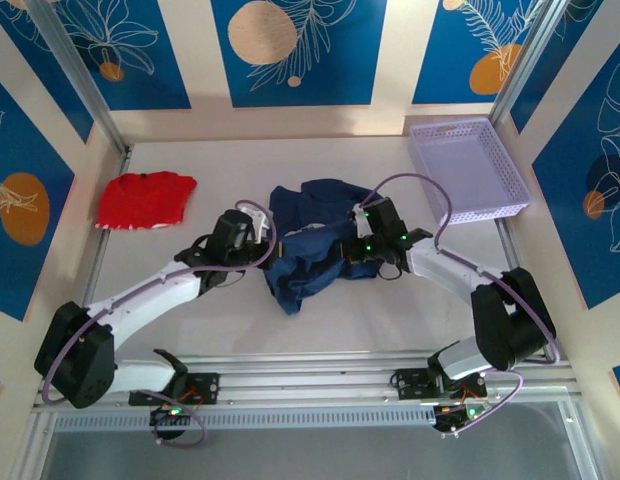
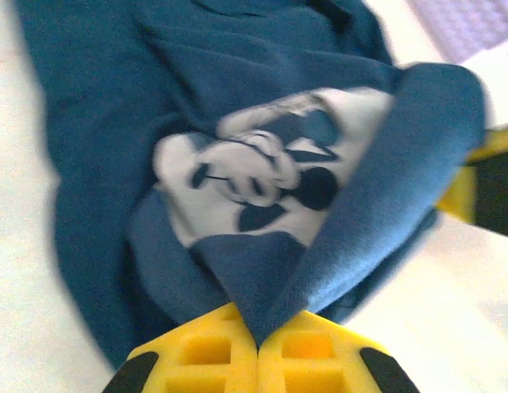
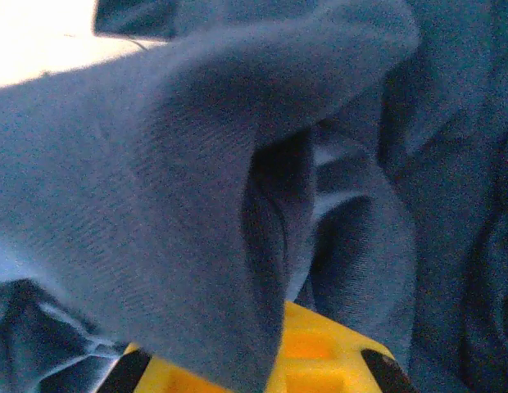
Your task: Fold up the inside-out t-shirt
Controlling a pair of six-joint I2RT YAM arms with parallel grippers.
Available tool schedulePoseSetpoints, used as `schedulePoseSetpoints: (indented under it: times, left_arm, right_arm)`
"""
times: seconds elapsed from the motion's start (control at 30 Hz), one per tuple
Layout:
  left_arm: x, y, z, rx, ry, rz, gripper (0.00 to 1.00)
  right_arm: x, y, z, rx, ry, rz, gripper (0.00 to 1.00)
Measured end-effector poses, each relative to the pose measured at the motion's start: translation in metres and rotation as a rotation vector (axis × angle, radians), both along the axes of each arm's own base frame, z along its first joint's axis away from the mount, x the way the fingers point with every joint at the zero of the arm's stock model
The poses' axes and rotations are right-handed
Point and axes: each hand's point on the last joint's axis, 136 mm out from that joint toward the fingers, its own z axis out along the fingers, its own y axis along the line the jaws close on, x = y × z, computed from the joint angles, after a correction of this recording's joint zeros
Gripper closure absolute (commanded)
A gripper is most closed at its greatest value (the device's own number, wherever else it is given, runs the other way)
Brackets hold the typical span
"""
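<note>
My left gripper [image 2: 258, 354] and right gripper [image 3: 266, 368] are each clamped tight on folds of the crumpled dark navy cloth t-shirt [image 1: 305, 262], mid white table [image 1: 390, 312]; the lavender plastic mesh basket [image 1: 468, 165] sits well apart, far right.

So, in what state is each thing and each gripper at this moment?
t-shirt: crumpled, not yet folded, pinched at two places.
left gripper: shut on the t-shirt.
right gripper: shut on the t-shirt.
red garment: lying loose, untouched.
purple basket: upright, empty.
</note>
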Motion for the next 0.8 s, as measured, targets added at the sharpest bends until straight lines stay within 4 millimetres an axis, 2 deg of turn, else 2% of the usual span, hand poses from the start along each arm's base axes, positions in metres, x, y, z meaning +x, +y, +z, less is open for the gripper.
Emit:
schedulePoseSetpoints:
  times: [0.13,0.23,0.3,0.37,0.43,0.57,0.67,0.8]
  left_arm:
    - [0.014,0.035,-0.014,0.196,-0.005,0.126,0.67]
    - [0.021,0.042,-0.014,0.286,-0.020,0.149,0.53]
    - [0.017,0.041,-0.008,0.305,-0.047,0.131,0.48]
    - [0.004,0.030,0.001,0.274,-0.082,0.075,0.45]
    - [-0.018,0.012,0.016,0.195,-0.124,-0.022,0.45]
    - [-0.046,-0.022,0.034,0.066,-0.156,-0.188,0.52]
    - [-0.058,-0.050,0.022,0.024,-0.107,-0.317,0.58]
    - [-0.068,-0.081,-0.009,0.002,0.013,-0.439,0.64]
  right_arm:
    - [-0.009,0.015,0.031,0.155,0.001,0.060,1.00]
    - [-0.018,0.024,0.047,0.249,0.022,0.102,1.00]
    - [-0.022,0.028,0.051,0.288,0.042,0.120,1.00]
    - [-0.024,0.029,0.054,0.313,0.059,0.129,1.00]
    - [-0.026,0.030,0.056,0.333,0.072,0.135,1.00]
    - [-0.028,0.030,0.058,0.351,0.081,0.146,1.00]
    - [-0.027,0.030,0.058,0.358,0.086,0.144,1.00]
    - [-0.026,0.029,0.061,0.362,0.087,0.141,1.00]
